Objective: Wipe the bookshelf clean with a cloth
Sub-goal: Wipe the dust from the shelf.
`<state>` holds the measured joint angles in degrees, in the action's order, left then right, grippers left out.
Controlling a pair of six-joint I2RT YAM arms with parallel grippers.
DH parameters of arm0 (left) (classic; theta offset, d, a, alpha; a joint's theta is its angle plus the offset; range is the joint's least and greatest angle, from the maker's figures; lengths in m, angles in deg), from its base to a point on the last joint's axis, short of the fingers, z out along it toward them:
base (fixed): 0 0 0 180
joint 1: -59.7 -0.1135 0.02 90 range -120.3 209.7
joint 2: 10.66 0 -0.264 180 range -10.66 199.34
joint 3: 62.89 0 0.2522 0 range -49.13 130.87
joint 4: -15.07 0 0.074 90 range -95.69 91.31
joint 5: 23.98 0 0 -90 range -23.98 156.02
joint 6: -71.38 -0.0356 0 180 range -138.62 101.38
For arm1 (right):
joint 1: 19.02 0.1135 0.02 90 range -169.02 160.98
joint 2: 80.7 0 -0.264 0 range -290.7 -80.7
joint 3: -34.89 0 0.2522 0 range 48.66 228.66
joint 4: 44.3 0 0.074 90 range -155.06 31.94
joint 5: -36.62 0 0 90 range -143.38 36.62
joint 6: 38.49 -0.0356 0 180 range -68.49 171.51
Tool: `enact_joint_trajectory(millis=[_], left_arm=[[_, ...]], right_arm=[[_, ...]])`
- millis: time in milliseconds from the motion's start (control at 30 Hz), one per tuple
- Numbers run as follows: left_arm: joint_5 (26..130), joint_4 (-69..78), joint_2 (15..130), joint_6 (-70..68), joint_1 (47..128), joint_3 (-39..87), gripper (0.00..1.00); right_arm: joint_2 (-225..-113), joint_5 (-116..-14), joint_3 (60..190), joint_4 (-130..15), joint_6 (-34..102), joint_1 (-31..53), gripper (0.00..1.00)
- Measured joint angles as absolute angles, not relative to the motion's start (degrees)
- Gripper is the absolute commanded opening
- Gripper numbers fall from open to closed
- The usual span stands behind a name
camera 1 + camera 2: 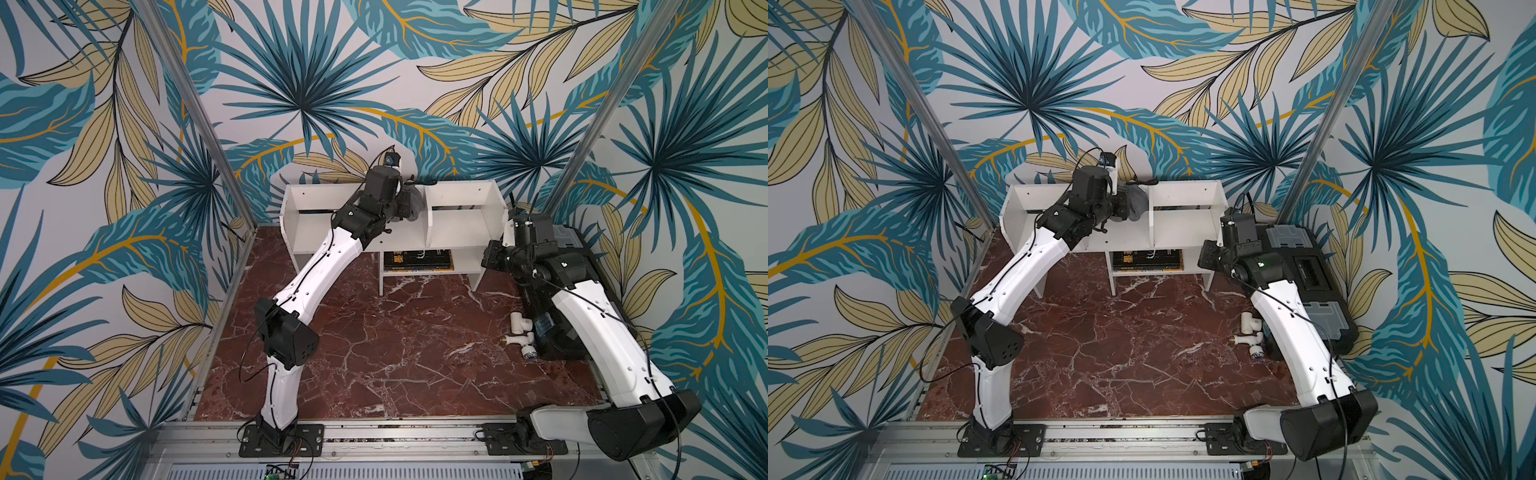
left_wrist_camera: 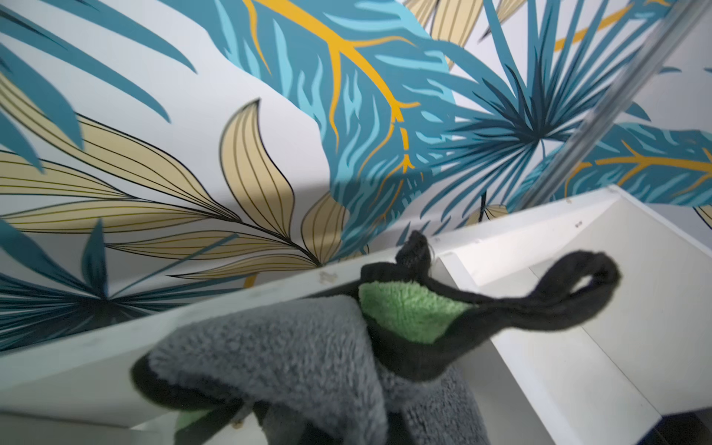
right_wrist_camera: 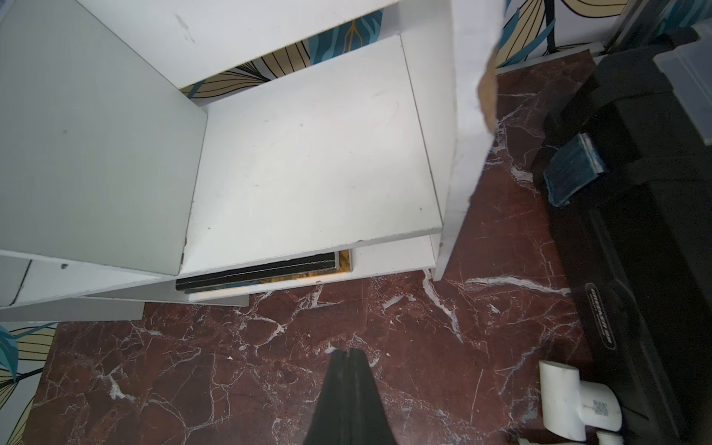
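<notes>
Grips the cloth tight in the left gripper, bunched past the fingers, hem up on the back edge of the shelf. Pinches the right gripper shut on nothing, with the shelf just ahead of its fingers.

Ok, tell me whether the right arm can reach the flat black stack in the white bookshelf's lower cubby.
Probably yes: only bare red marble floor lies between its shut jaws and the flat black stack.
</notes>
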<state>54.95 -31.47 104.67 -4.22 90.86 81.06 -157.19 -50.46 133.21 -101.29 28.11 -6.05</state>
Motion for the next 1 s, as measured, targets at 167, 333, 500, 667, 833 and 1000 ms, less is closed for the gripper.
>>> enact_joint_trajectory(millis=[167, 333, 500, 667, 833, 1000], left_arm=[[51.9, -31.3, 103.5, -4.0, 88.9, 80.2, 0.0], [53.1, -30.2, 99.8, -4.3, 89.5, 72.8, 0.0], [53.5, -31.0, 95.2, -5.6, 93.4, 62.9, 0.0], [55.3, -31.1, 92.1, -6.2, 96.2, 55.3, 0.0], [56.0, -32.1, 92.9, -7.4, 95.8, 56.9, 0.0], [53.2, -34.5, 95.8, -9.0, 94.5, 64.9, 0.0]], right_arm=[[-157.2, -50.5, 134.6, -101.4, 28.1, -6.1, 0.0], [-157.2, -50.4, 135.2, -101.5, 28.2, -6.1, 0.0], [-157.2, -50.2, 135.5, -101.8, 28.6, -6.1, 0.0], [-157.2, -50.0, 136.4, -102.0, 28.6, -6.1, 0.0], [-157.2, -50.0, 136.6, -102.1, 28.6, -6.1, 0.0], [-159.1, -50.0, 140.4, -104.0, 29.9, -6.1, 0.0]])
